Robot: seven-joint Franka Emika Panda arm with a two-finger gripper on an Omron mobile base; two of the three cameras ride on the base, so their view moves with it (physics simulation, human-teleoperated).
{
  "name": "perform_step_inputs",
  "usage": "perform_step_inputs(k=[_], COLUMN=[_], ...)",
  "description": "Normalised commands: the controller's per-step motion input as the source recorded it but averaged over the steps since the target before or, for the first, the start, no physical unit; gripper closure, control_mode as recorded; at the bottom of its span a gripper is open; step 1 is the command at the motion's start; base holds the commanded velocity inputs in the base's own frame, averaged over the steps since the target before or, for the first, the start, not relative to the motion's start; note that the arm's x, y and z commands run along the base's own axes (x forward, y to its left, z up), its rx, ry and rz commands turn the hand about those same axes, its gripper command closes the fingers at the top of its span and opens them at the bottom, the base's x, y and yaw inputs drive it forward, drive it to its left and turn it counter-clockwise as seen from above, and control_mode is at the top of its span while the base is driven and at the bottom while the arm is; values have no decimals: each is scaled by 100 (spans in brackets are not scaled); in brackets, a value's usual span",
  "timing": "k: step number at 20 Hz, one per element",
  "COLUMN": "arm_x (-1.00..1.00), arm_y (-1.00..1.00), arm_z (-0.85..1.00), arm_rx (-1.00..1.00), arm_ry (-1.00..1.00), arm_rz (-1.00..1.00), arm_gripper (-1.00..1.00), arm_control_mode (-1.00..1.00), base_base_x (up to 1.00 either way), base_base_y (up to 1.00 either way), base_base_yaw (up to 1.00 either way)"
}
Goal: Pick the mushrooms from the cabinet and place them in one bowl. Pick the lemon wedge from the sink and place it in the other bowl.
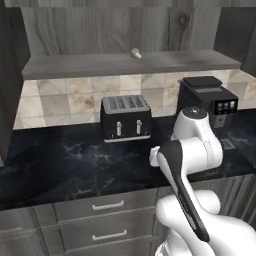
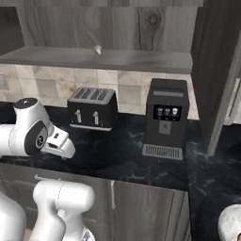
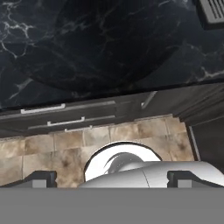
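Because the arm is folded low in front of the counter, the gripper (image 3: pixel 112 178) looks straight down past the counter edge, and its two dark fingertips (image 3: pixel 39 178) stand wide apart at the bottom of the hand view with nothing between them; the hand is fully open and holds nothing. This seems to be a resting pose before the first reach, so I judge that the task has hardly begun.

One mushroom (image 1: pixel 135 53) sits on the open shelf (image 1: pixel 75 65) of the grey wood-grain cabinet (image 1: pixel 100 25), above the black four-slot toaster (image 1: pixel 126 118). It is small, pale and rounded. I see only one there; where the second mushroom is I cannot tell. It lies high and well apart from the hand, so the arm must probably unfold and rise a long way to reach it.

The right base view shows the same mushroom (image 2: pixel 97 49) from the other side, and also a round white bowl (image 2: pixel 231 223) at its lower right corner on the dark marble counter (image 2: pixel 117 155), past the black coffee machine (image 2: pixel 165 117). The left base view gives the cabinet drawers (image 1: pixel 95 210) under the counter. The hand view adds the tiled floor (image 3: pixel 52 153) below and the drawer handles (image 3: pixel 43 109) seen from above.
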Motion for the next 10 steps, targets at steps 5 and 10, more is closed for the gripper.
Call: perform_step_inputs(k=[5,10], arm_x=[0,0], arm_y=[0,0], arm_z=[0,0], arm_rx=[0,0], arm_ry=[0,0], arm_rz=[0,0], arm_gripper=[-100,-100], arm_control_mode=[100,100], base_base_x=[35,37], base_base_y=[54,20], base_base_yaw=[-5,-6])
